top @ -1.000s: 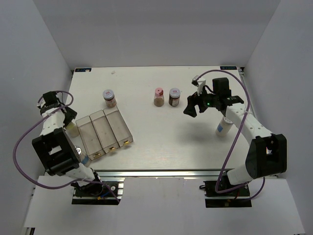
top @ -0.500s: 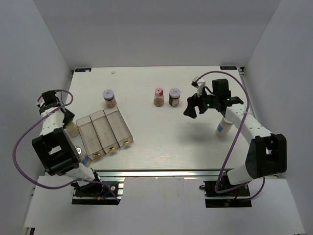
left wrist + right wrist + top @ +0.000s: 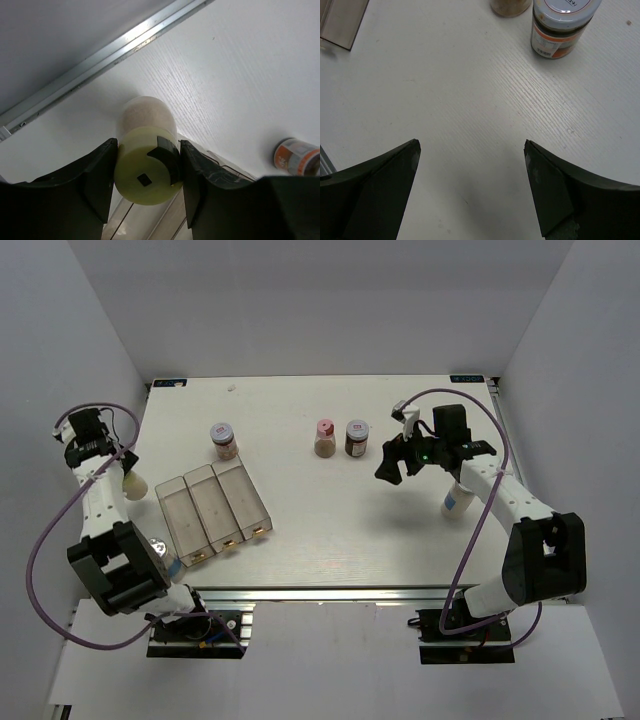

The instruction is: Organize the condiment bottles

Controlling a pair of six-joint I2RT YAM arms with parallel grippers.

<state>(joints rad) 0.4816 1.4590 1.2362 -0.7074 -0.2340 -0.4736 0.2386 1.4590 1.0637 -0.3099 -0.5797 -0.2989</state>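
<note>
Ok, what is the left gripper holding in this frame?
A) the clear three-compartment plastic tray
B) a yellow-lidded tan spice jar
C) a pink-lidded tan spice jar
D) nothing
B: the left wrist view shows the left gripper clamped on both sides of the lid of the small yellow-lidded tan cylindrical spice jar.

Bright even overhead light, soft shadows on white table (image 3: 330,530); glare along metal rail (image 3: 100,59); wrist views sharp
</note>
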